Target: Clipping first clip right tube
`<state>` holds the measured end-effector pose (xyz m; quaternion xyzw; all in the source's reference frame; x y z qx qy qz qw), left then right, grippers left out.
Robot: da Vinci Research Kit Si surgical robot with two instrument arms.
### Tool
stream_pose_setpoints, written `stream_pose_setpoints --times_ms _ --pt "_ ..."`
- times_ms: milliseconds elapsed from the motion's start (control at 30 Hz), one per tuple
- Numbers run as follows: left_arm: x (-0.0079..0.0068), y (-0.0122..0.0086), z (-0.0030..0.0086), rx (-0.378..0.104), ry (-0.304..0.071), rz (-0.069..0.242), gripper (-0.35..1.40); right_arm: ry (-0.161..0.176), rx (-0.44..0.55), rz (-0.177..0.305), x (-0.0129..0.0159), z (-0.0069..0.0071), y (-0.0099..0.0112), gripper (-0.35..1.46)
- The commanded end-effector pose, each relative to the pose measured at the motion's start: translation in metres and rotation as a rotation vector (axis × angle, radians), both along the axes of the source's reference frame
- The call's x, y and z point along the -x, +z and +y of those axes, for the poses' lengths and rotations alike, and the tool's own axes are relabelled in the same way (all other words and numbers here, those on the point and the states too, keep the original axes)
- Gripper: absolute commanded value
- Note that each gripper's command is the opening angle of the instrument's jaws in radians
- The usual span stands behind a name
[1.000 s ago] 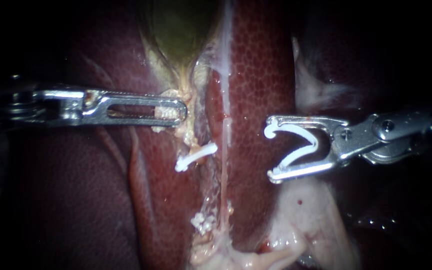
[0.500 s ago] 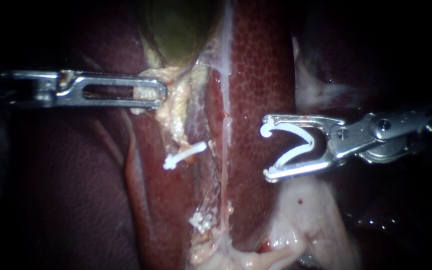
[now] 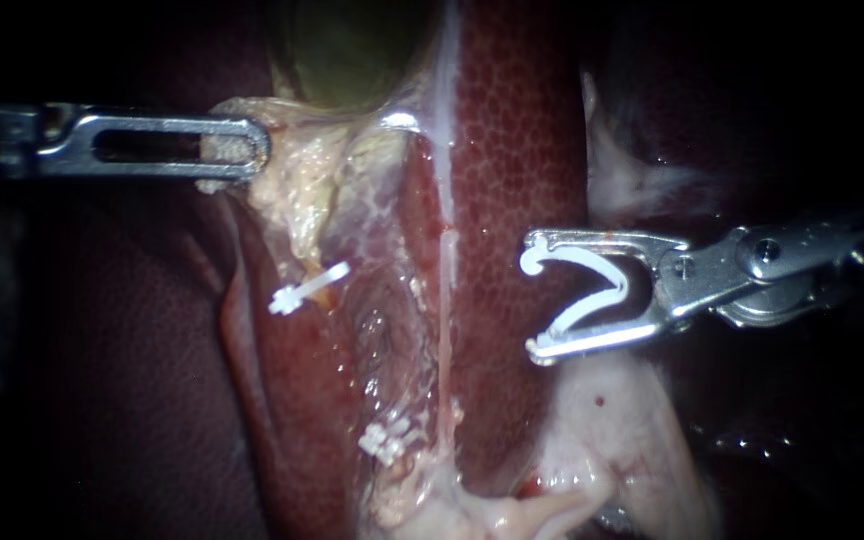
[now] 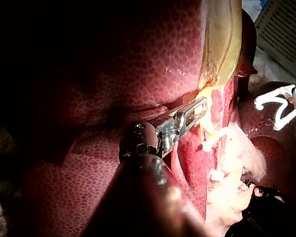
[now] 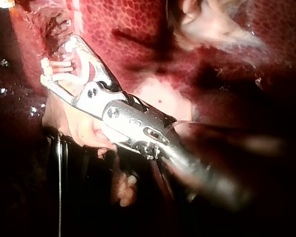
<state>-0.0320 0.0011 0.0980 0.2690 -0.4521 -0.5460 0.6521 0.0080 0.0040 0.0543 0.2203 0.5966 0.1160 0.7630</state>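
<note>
two instruments show in the endoscope view: the left instrument (image 3: 242, 150) has its jaws clamped on pale tissue (image 3: 297, 190) under the gallbladder (image 3: 347, 50). the right instrument (image 3: 534, 296) has wide jaws cradling an open white clip (image 3: 597, 290) over the liver (image 3: 512, 150), near the right tube (image 3: 445, 330) but apart from it.

left wrist view: left instrument (image 4: 197, 107) jaws closed on that tissue.

right wrist view: right instrument (image 5: 56, 61) — wide jaws carrying the clip (image 5: 64, 66).

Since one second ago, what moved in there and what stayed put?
My left instrument slid up and back toward its own side, jaws shut on the pale tissue below the gallbladder, stretching it out. The closed clip got dragged the same way. My right instrument crept slightly toward the middle, then stayed, jaws holding the open clip. The liver's left part shifted left with the pull; its right part hardly moved.
</note>
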Motion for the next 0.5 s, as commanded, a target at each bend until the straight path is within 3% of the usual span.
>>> stream_pose_setpoints --times_ms 33,300,500 --pt "0.0 0.0 0.0 0.0 -0.001 0.001 -0.35 0.0 0.0 0.0 0.0 0.0 0.0 0.6" --pt "0.0 0.0 0.0 0.0 -0.002 0.001 -0.35 -0.001 0.003 0.0 -0.0002 -0.0004 0.0003 0.6" --pt "0.0 0.0 -0.0001 0.0 -0.002 0.001 -0.35 -0.017 0.004 -0.001 -0.0009 -0.002 0.0022 0.6"
